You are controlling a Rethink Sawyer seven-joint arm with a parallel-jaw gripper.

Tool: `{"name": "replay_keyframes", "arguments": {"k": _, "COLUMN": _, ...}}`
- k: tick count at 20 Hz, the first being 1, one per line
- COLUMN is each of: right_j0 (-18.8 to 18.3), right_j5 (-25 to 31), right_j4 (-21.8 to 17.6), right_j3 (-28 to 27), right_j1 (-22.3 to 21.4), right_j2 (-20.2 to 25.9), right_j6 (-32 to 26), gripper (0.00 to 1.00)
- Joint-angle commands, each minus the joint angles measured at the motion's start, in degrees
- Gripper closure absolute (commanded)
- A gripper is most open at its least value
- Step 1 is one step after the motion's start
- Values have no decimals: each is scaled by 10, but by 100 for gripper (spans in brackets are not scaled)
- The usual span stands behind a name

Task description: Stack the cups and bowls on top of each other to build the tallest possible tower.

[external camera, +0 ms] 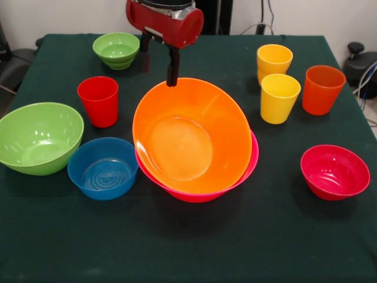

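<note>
The large orange bowl (188,138) lies tilted inside the large pink bowl (252,165) at the table's middle, its far rim raised; this pair is the tower. My gripper (158,75) hangs over that far rim, its fingers apart, one fingertip (171,79) at the rim's edge. The other pieces stand loose. On the left are the small green bowl (116,50), the red cup (98,100), the medium-large green bowl (38,137) and the blue bowl (103,168). On the right are two yellow cups (274,61) (279,97), the orange cup (321,88) and the small red bowl (334,172).
The dark green table (188,247) has open cloth along its near edge. Cables and dark gear (360,62) lie beyond the right edge.
</note>
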Motion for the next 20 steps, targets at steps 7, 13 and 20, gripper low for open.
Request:
{"name": "replay_keyframes", "arguments": {"k": 7, "right_j0": 8, "right_j5": -24, "right_j4": -46, "right_j3": 19, "right_j1": 48, "right_j2": 26, "right_j6": -33, "gripper": 0}}
{"name": "replay_keyframes", "arguments": {"k": 13, "right_j0": 9, "right_j5": -18, "right_j4": -53, "right_j3": 8, "right_j1": 57, "right_j2": 28, "right_j6": -44, "gripper": 0}}
{"name": "replay_keyframes", "arguments": {"k": 20, "right_j0": 14, "right_j5": 8, "right_j4": -71, "right_j3": -19, "right_j1": 60, "right_j2": 24, "right_j6": -67, "gripper": 0}}
